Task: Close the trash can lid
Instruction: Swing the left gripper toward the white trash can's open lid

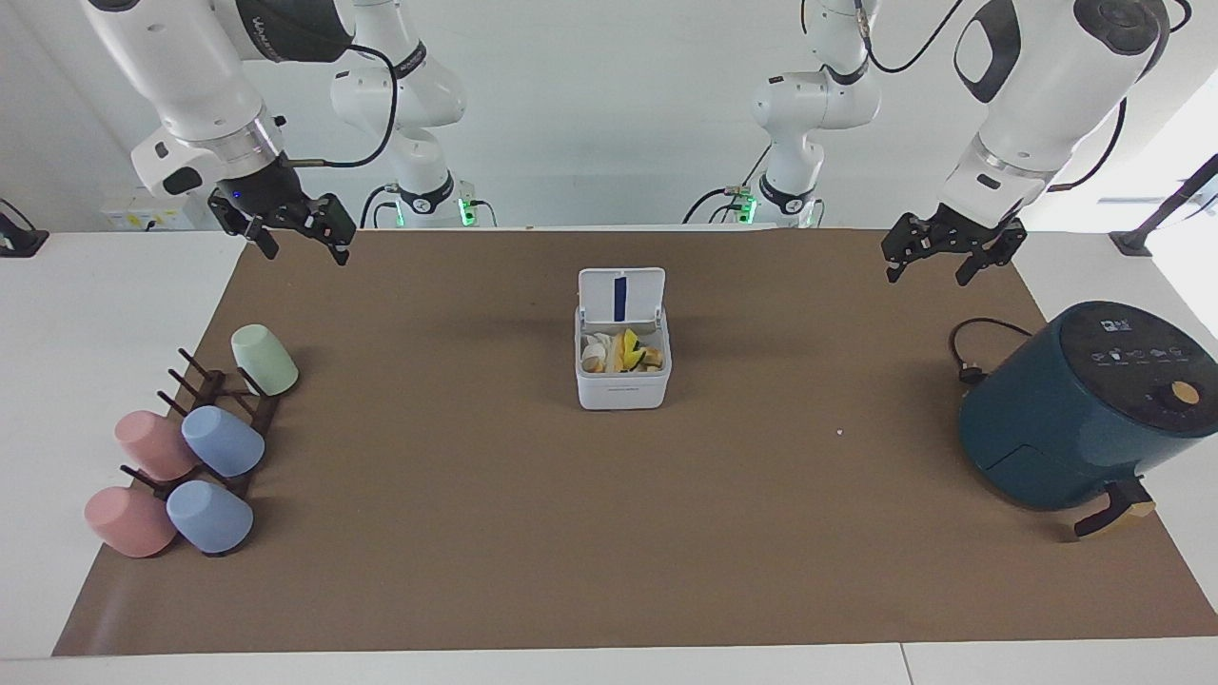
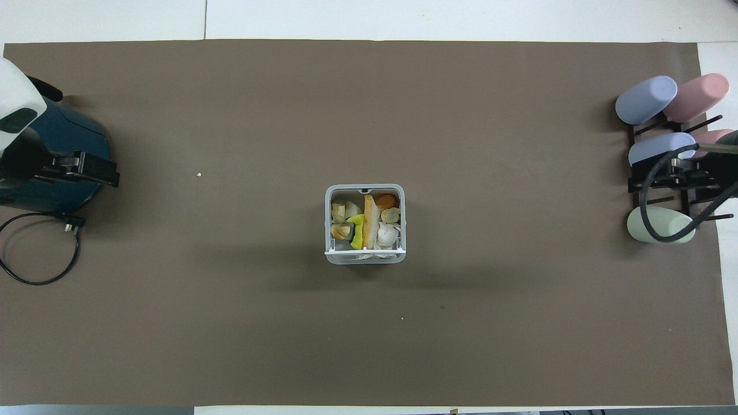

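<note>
Left hand (image 1: 940, 259), fingers spread and empty, hangs over the counter (image 1: 495, 533) near the air fryer (image 1: 1085, 409). Right hand (image 1: 297, 238), likewise spread and empty, hangs above the cup rack (image 1: 214, 400). Trash can (image 1: 623, 385) stands mid-counter, scraps inside; lid (image 1: 621, 293) upright, blue stripe showing. No legible writing.

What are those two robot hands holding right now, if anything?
Nothing. The left hand and the right hand both hang open in the air at the table's ends, well apart from the trash can, whose lid stands open.
</note>
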`<state>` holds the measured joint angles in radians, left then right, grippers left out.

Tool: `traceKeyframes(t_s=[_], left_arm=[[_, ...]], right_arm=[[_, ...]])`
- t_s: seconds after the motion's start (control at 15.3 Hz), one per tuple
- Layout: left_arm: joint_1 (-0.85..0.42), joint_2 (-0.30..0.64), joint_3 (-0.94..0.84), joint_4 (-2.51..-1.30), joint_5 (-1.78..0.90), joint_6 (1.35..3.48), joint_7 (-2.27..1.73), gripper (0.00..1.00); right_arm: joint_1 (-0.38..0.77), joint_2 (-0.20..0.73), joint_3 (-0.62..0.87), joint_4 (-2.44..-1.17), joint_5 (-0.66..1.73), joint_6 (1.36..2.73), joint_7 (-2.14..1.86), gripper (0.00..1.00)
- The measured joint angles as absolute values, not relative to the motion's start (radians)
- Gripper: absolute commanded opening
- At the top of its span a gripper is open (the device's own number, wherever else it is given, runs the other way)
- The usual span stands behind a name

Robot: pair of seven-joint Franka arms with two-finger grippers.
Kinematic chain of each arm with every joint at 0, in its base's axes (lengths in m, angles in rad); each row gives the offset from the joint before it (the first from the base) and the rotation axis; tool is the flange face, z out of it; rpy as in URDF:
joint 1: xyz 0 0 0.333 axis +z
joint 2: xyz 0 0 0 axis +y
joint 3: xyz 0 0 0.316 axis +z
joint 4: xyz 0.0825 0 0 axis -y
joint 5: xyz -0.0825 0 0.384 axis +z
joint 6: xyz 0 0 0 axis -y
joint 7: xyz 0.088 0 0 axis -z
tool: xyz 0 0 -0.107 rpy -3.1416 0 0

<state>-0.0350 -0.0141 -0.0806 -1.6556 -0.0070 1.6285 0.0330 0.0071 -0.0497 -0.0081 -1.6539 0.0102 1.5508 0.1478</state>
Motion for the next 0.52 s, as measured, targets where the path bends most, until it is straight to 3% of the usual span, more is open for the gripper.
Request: traceKeyframes(t_s=[0.07,0.13,0.26,0.33,0.52], left_arm=[[-0.042,-0.014,-0.082,-1.656,-0.008,1.629,0.03,1.0],[-0.063,-0.014,-0.083,-1.657,-0.009,1.629,0.01,0.84],[-0.147,-0.017,-0.086,-1.665,-0.011,1.629,-0.105,0.05],[-0.208,-0.023,-0.088,-1.677,-0.012,1.632,-0.186,0.0],[-0.412,-0.061,-0.096,-1.764,-0.02,1.669,-0.369,0.0]], right_arm=[[0.007,-0.05,-0.008,-1.654,0.01,1.551,0.148,1.0],[0.007,-0.05,-0.008,-1.654,0.01,1.551,0.148,1.0],[0.007,-0.05,-0.008,-1.654,0.01,1.551,0.148,1.0],[0.007,-0.05,-0.008,-1.654,0.01,1.551,0.148,1.0],[0.007,-0.05,-0.008,-1.654,0.01,1.551,0.148,1.0]])
